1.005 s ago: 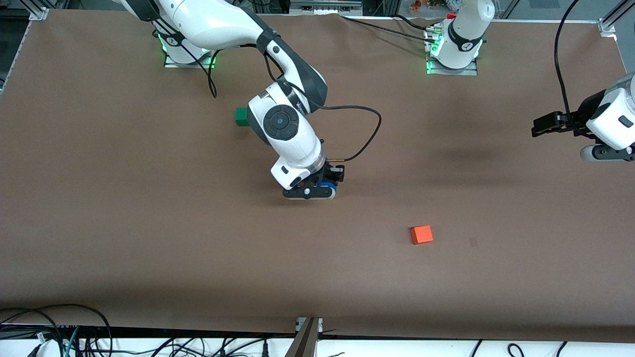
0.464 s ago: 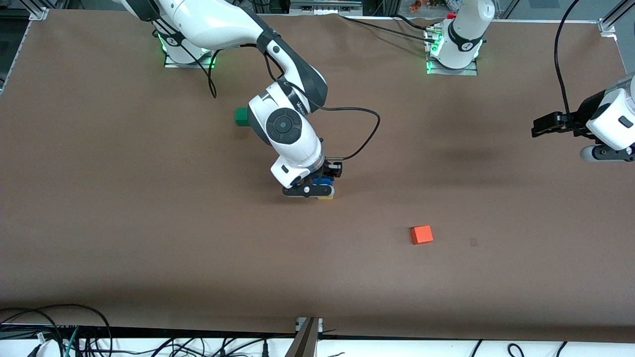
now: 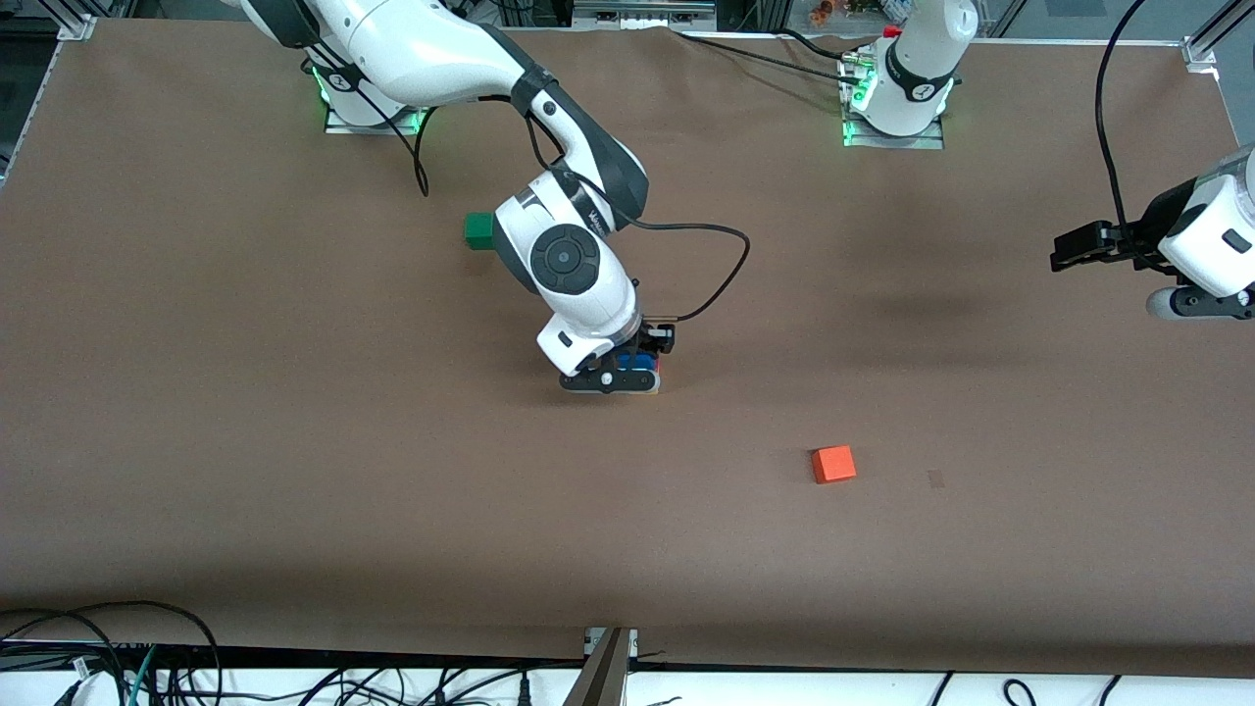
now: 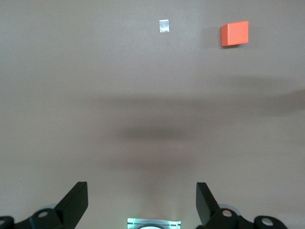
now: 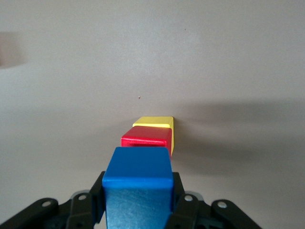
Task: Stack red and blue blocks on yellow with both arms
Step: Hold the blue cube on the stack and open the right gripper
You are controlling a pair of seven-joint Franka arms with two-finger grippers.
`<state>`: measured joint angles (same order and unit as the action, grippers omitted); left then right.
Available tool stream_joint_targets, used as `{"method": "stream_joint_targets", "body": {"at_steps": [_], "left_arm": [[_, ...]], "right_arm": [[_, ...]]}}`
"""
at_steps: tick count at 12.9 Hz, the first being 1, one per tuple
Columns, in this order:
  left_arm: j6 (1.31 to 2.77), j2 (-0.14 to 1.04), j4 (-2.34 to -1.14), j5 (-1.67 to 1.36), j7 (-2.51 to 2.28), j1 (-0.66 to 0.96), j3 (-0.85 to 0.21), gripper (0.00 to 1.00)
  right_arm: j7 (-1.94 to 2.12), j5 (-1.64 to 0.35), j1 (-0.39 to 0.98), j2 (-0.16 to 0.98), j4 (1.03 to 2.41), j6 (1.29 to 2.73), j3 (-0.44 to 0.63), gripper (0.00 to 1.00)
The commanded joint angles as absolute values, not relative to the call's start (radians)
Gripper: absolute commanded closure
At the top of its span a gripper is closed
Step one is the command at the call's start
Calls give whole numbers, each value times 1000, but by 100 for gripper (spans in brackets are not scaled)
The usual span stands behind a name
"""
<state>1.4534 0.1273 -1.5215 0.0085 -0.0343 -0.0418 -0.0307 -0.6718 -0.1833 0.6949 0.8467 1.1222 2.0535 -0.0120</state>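
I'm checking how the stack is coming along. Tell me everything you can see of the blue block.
The blue block is a small royal blue cube with a matte, evenly coloured surface and crisp edges. It sits upright and square in the right tool, whose black fingers clamp two of its sides. It is over the red block, which rests on the yellow block near the table's middle. Whether blue already touches red cannot be told. In the front view only a sliver shows under the tool.

An orange-red cube [image 3: 833,464] lies on the brown table [image 3: 294,441], nearer to the front camera than the right gripper [image 3: 627,378]. A green cube [image 3: 478,229] lies farther from that camera, toward the right arm's base. A small pale mark [image 3: 935,479] sits just beside the orange-red cube.
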Motion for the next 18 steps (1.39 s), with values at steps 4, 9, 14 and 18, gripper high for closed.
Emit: {"method": "stream_joint_targets", "body": {"at_steps": [4, 9, 14, 18], "left_arm": [[1451, 140, -1496, 8, -14, -44, -32, 0], [1451, 140, -1496, 8, -15, -44, -32, 0], [1453, 140, -1496, 8, -15, -43, -32, 0], [1453, 140, -1496, 8, -15, -41, -32, 0]], "right_arm": [[-658, -201, 693, 867, 1088, 2045, -17, 100], [-660, -202, 693, 868, 1088, 2046, -17, 100], [-664, -202, 693, 873, 1088, 2048, -17, 89], [-664, -202, 693, 874, 1088, 2060, -17, 82]]}}
